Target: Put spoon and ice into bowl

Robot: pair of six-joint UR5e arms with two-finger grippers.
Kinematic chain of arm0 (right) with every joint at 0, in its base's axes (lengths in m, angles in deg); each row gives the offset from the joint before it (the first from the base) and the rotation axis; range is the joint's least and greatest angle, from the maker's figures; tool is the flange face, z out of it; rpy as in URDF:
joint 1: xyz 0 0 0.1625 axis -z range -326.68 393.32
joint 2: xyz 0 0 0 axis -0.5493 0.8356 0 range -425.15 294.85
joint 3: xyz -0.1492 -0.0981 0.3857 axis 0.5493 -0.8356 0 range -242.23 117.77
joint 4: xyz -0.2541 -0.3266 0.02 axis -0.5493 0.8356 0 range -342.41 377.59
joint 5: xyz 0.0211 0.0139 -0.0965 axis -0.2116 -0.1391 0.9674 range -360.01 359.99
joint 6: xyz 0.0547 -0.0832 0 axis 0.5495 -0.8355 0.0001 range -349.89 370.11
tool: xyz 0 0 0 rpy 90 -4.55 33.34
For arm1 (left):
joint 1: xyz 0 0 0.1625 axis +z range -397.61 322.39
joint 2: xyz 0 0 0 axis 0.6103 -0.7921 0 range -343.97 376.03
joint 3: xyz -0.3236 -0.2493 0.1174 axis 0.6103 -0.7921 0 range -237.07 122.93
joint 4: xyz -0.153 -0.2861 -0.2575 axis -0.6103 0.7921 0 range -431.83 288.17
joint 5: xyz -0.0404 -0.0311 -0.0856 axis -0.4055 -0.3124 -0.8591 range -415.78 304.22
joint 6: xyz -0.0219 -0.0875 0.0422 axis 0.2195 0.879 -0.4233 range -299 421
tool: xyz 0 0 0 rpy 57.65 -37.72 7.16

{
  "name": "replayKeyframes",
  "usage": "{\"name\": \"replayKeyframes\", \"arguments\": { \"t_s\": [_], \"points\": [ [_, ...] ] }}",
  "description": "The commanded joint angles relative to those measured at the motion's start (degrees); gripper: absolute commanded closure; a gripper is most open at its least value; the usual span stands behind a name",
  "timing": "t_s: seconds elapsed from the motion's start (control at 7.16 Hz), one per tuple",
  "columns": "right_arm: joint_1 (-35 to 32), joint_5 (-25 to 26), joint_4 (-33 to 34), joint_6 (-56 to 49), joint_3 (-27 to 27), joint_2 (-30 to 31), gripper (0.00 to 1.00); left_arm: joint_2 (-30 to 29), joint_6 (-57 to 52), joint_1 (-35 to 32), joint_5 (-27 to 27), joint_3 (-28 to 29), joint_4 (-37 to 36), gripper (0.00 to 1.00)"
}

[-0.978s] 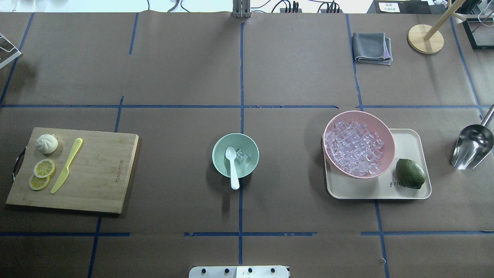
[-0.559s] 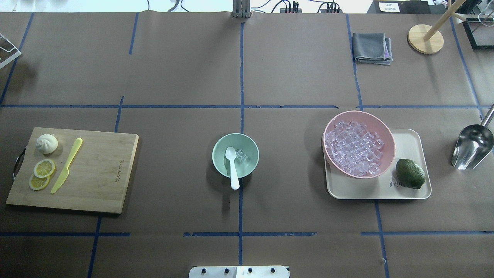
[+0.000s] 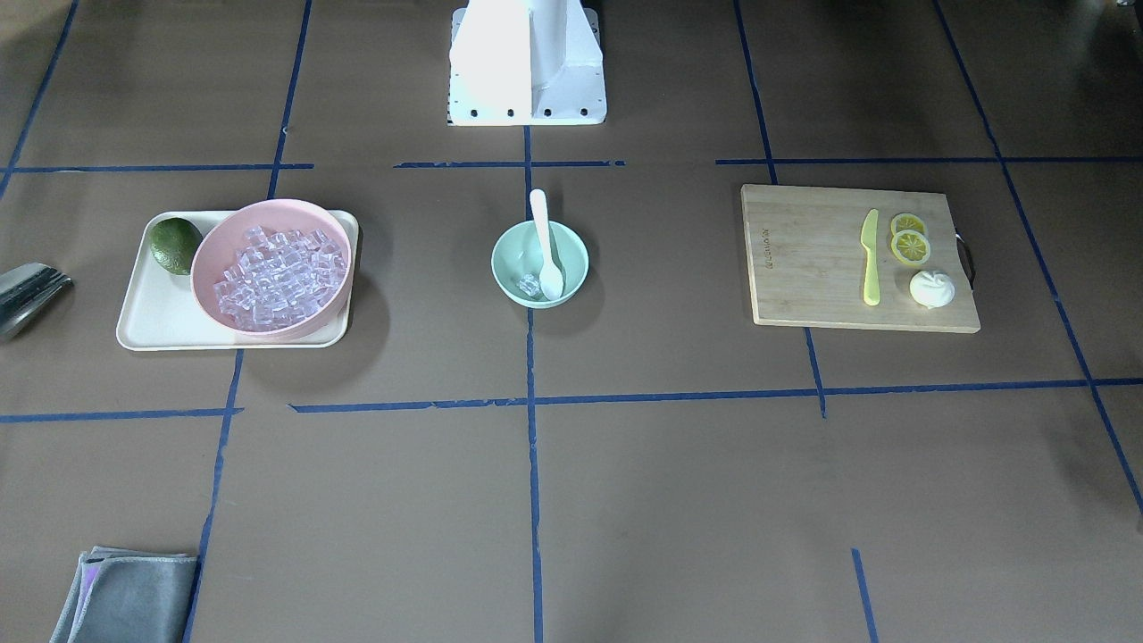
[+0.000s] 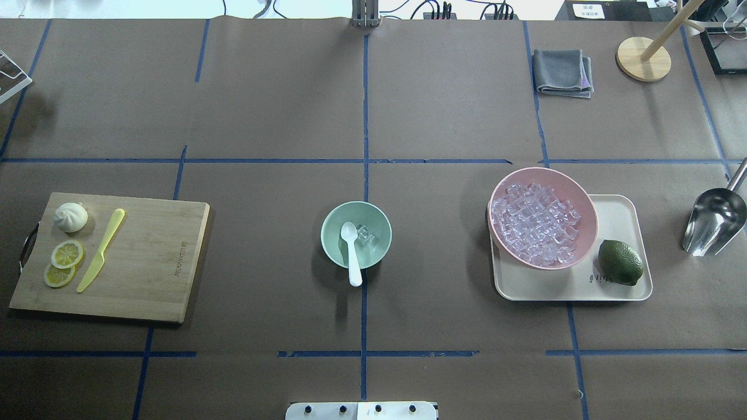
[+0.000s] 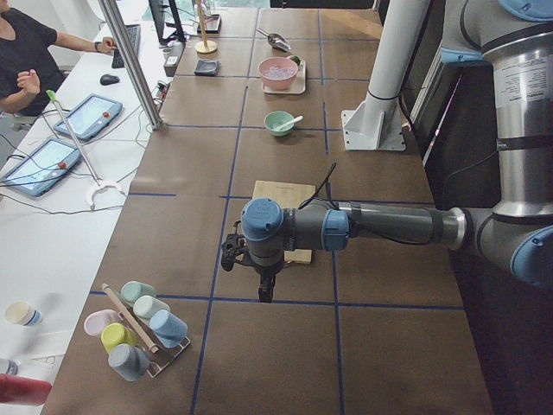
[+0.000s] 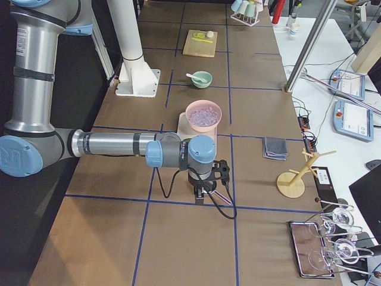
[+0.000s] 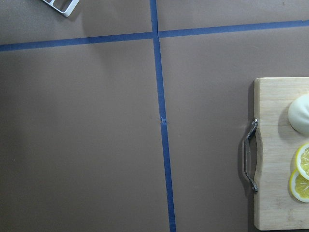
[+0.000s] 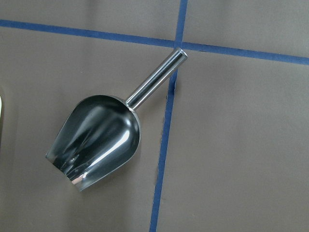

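Note:
The mint-green bowl (image 4: 382,233) stands at the table's middle, also in the front-facing view (image 3: 513,250). The white spoon (image 4: 352,251) lies in it, scoop inside, handle over the near rim. A clear ice cube (image 4: 365,234) lies in the bowl beside the scoop (image 3: 529,286). My left gripper (image 5: 259,285) hangs over the table's left end, beyond the cutting board. My right gripper (image 6: 199,196) hangs over the right end, above the metal scoop. Both show only in the side views, so I cannot tell if they are open or shut.
A pink bowl (image 4: 583,198) full of ice cubes sits on a cream tray (image 4: 618,216) with an avocado (image 4: 620,262). A metal scoop (image 4: 713,224) lies further right. A cutting board (image 4: 157,262) at the left bears a yellow-green knife (image 4: 100,251), lemon slices and a bun. A grey cloth (image 4: 562,71) lies at the back right.

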Motion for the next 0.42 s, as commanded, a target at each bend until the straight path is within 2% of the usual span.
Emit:
{"name": "replayKeyframes", "arguments": {
  "t_s": [0.0, 0.28],
  "points": [
    [0.0, 0.12, -0.01, -0.05, -0.06, -0.05, 0.0, 0.07, -0.06, 0.09, -0.06, -0.03, -0.04, 0.0],
    [0.09, 0.12, -0.1, -0.14, -0.06, -0.05, 0.0, -0.19, -0.06, 0.18, 0.03, -0.03, -0.04, 0.0]
  ]
}}
